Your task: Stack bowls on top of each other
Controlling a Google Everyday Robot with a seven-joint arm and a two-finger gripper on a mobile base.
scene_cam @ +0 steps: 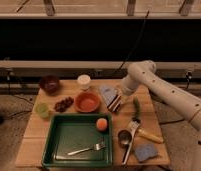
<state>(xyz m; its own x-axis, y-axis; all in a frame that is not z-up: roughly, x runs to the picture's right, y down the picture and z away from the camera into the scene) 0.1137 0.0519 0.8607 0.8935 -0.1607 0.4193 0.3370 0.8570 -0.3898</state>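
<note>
The shallow orange-red bowl [87, 102] sits in the middle of the wooden table [31, 132]. The deeper dark maroon bowl [49, 84] stands apart from it at the back left corner. Both look empty. My white arm reaches in from the right, and the gripper [121, 96] hangs at its end. It is low over the table, just right of the orange-red bowl and far from the maroon one. It is above a pale blue packet [107, 92] and a striped dark snack bar [114, 103].
A white cup [84, 81] stands behind the orange-red bowl. A light-green cup [42, 110] and grapes [63, 104] lie to its left. A green tray [59, 145] in front holds an orange fruit [101, 124] and a fork [86, 148]. A green vegetable [137, 107], a metal scoop [124, 137], a yellow-handled tool [150, 135] and a blue sponge [144, 151] lie at the right.
</note>
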